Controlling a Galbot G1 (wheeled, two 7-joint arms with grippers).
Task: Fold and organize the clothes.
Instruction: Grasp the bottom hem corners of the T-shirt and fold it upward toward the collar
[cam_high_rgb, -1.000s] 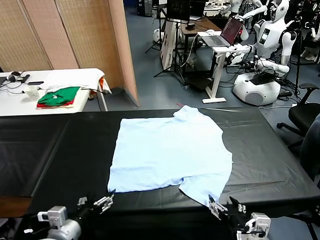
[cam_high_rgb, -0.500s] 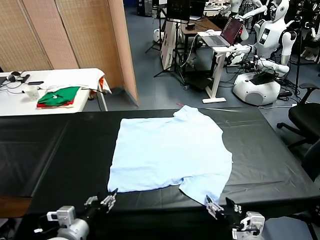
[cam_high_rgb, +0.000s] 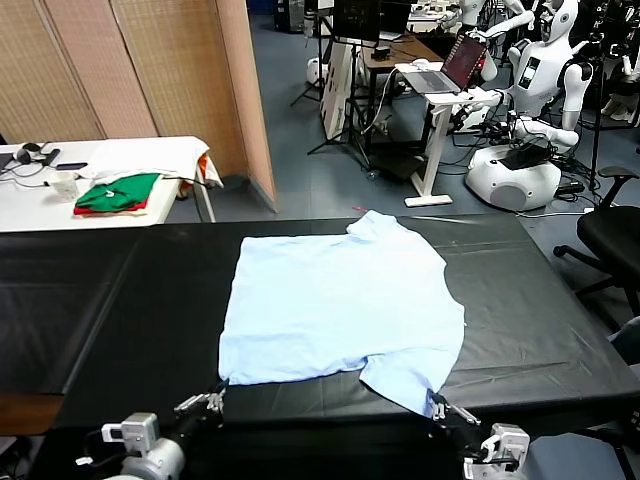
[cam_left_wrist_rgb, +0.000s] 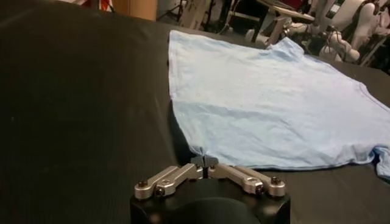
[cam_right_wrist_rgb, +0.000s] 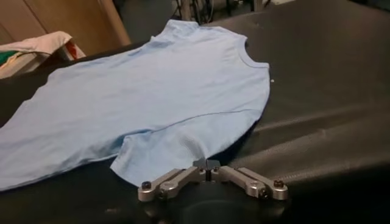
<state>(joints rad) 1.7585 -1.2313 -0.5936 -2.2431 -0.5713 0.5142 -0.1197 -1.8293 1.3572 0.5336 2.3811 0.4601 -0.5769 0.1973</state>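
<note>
Since 1 second ago both grippers have crept in and pinched closed. My left gripper (cam_left_wrist_rgb: 206, 161) now holds the T-shirt (cam_high_rgb: 340, 300) at its near hem corner, my right gripper (cam_right_wrist_rgb: 207, 163) holds the near sleeve edge. The shirt lies flat on the black table (cam_high_rgb: 120, 300). Thin fabric could slip free (shallow bites). I can read no lettering or labels.
</note>
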